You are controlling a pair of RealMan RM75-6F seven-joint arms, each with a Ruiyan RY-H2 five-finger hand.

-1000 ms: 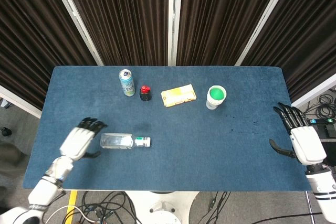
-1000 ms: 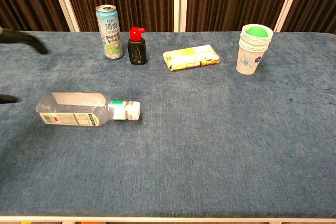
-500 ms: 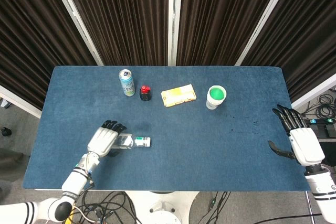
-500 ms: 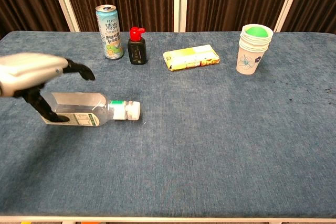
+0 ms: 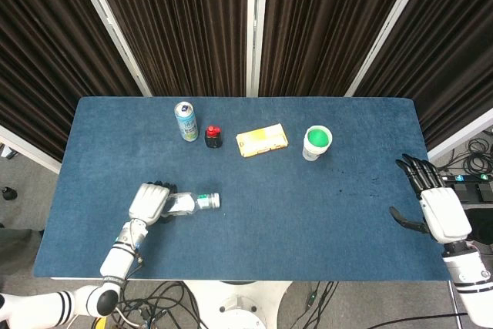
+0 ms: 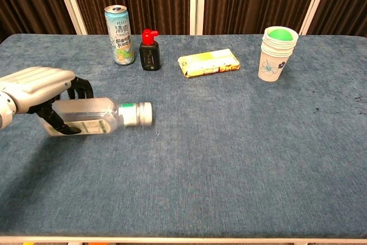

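Bottle (image 6: 100,116) lying on worktop (image 5: 308,213), well in front of can (image 5: 186,120) | left hand (image 5: 151,202), beside it a second ago, now gripping its body, cap end lifting | right hand (image 5: 436,207) idling wide.

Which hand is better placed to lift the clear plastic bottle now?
Left. The left hand already wraps the lying clear plastic bottle. The right hand hovers open above the right table edge, well apart from it.
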